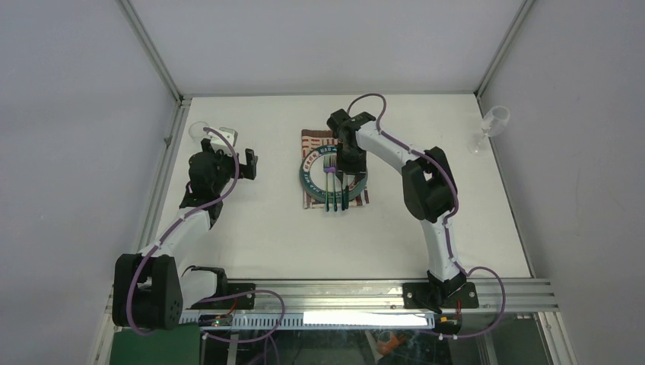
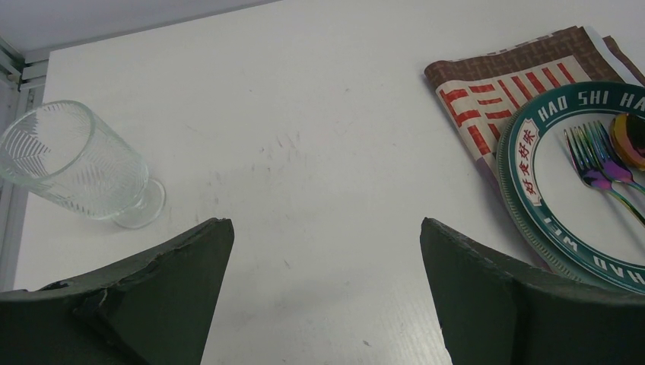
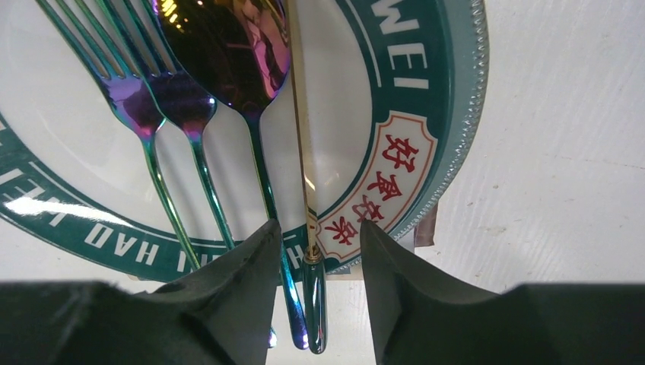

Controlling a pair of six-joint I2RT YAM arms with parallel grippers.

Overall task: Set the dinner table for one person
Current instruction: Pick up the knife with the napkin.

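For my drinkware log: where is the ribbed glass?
In the top view, the ribbed glass is near the far-left corner of the dinner table, by the left gripper.

Bright, even overhead light — faint shadows, small glints on spoon (image 3: 228,61) and plate (image 3: 456,114).

Plate (image 2: 511,199) rim, white lettering: "HAO SHI HA…", "WEI". Rim cartouche, red characters: 好食好味. Right wrist view repeats "HAO", "WEI"
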